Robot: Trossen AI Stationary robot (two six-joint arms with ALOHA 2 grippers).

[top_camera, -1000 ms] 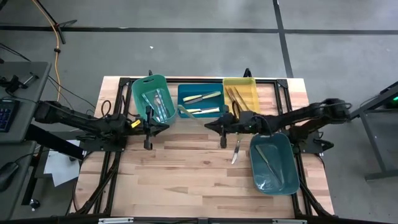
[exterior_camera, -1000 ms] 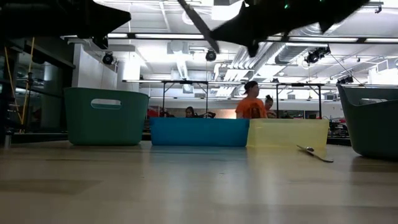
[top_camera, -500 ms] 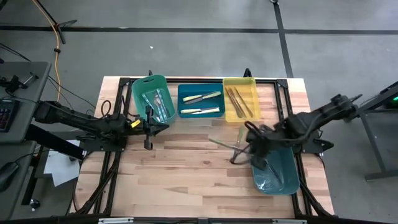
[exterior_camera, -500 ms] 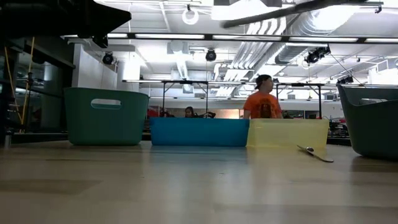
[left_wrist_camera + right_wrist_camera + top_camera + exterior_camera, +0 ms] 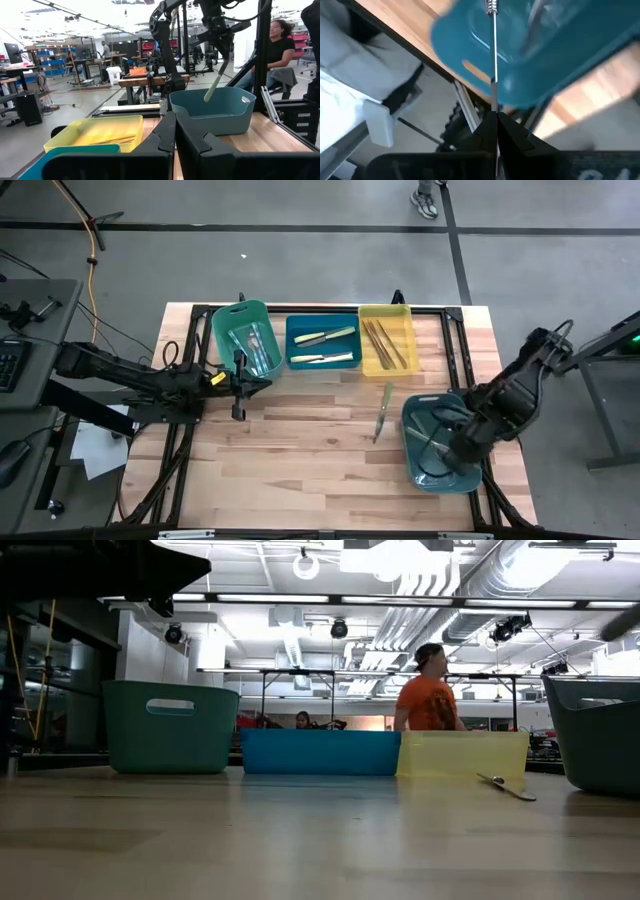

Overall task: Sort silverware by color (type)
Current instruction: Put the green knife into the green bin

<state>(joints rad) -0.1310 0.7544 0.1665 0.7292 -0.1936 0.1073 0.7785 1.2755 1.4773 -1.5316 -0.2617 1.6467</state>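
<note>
Teal bin (image 5: 412,462) is our landmark: above it the right gripper (image 5: 447,448) is clamped on a utensil (image 5: 216,81). We judge it light, stiff, slippery; grip on the blade. Another piece (image 5: 383,409) lies just beside the bin. Left gripper (image 5: 238,387), fingers together, waits well apart.

Silverware, sorted by handle type. One pale green-handled utensil (image 5: 216,84) hangs tilted, pinched at its upper end between the right fingers (image 5: 492,122), its free end down inside the bin below them. A second green-handled utensil (image 5: 383,412) lies flat on the counter, apart from both pairs of fingers. Pale yellow-handled pieces (image 5: 326,336), brownish pieces (image 5: 385,344) and clear pieces (image 5: 256,348) lie farther off.
</note>
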